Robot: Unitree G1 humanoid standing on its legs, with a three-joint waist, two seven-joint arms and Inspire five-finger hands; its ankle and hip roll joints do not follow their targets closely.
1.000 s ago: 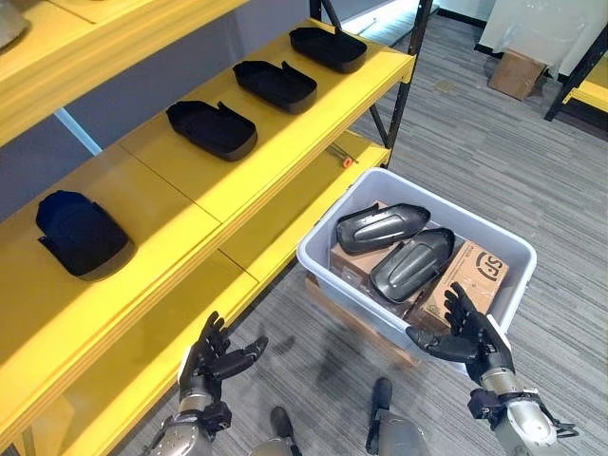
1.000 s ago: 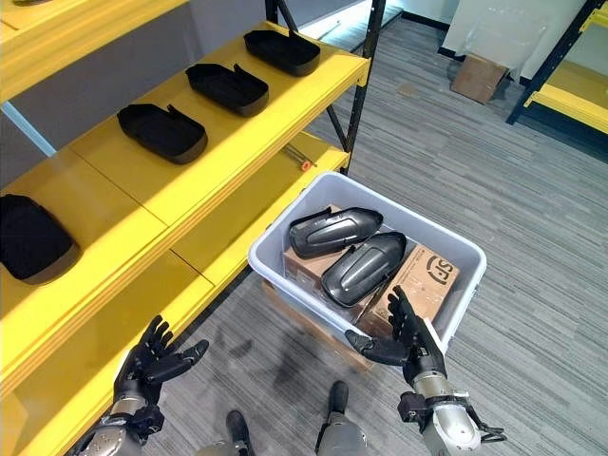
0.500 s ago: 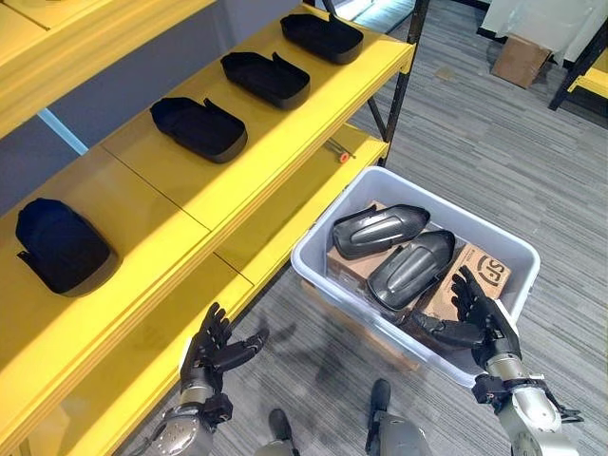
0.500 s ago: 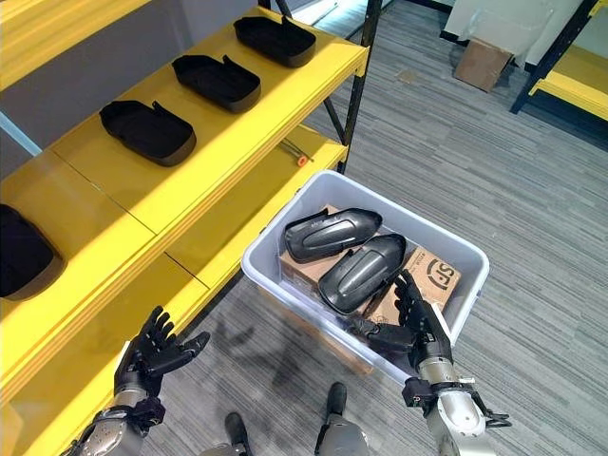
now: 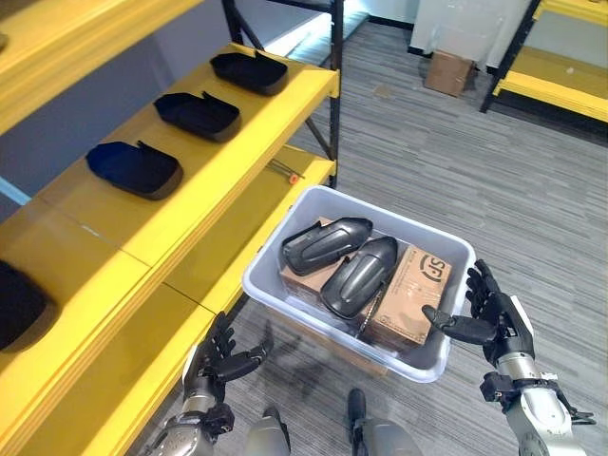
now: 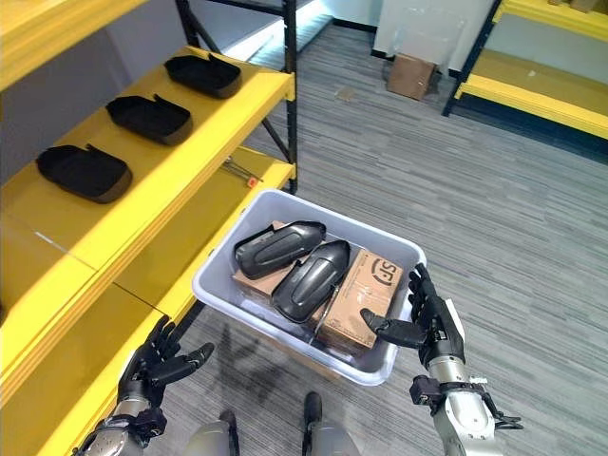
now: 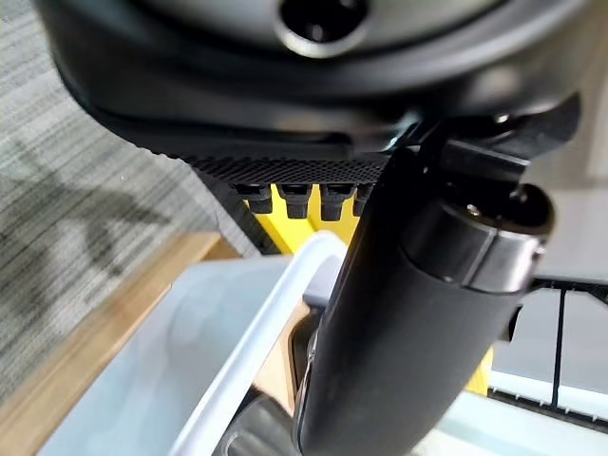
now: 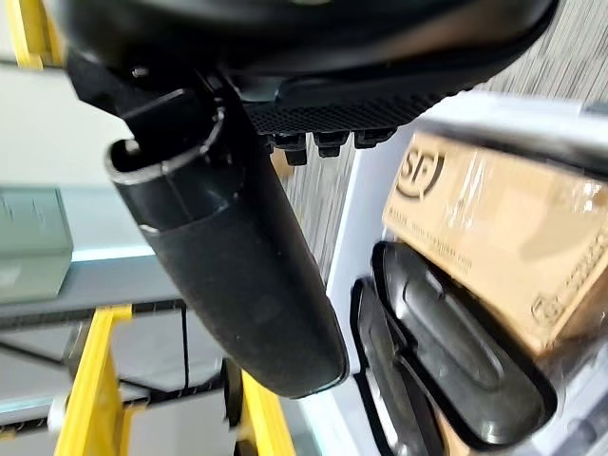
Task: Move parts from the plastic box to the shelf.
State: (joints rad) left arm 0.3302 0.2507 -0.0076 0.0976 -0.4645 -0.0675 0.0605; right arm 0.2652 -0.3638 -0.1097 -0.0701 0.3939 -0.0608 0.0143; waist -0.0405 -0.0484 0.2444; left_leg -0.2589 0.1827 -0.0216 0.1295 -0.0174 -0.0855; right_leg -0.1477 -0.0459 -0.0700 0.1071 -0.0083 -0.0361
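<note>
The pale grey plastic box (image 5: 380, 216) stands on the floor beside the yellow shelf (image 5: 237, 152). Two dark moulded parts (image 5: 323, 244) (image 5: 361, 275) lie side by side in it on cardboard cartons (image 5: 413, 299). Three matching parts (image 5: 249, 71) (image 5: 198, 114) (image 5: 135, 168) rest in a row on the shelf, and another one (image 5: 14, 304) shows at the left edge. My right hand (image 5: 489, 318) is open just outside the box's near right corner, thumb pointing at the rim. My left hand (image 5: 223, 361) is open low down by the lower shelf board, left of the box.
A black shelf post (image 5: 334, 85) rises behind the box. A small orange-tipped item (image 5: 294, 178) lies on the lower board. A wooden board (image 5: 313, 347) shows under the box. Across the grey carpet stand a cardboard box (image 5: 448, 71) and a second yellow rack (image 5: 560, 85).
The whole view has swung, so the shelf sits further left. My right hand has gone from the box's near wall to its near right corner. The left hand stays open and low.
</note>
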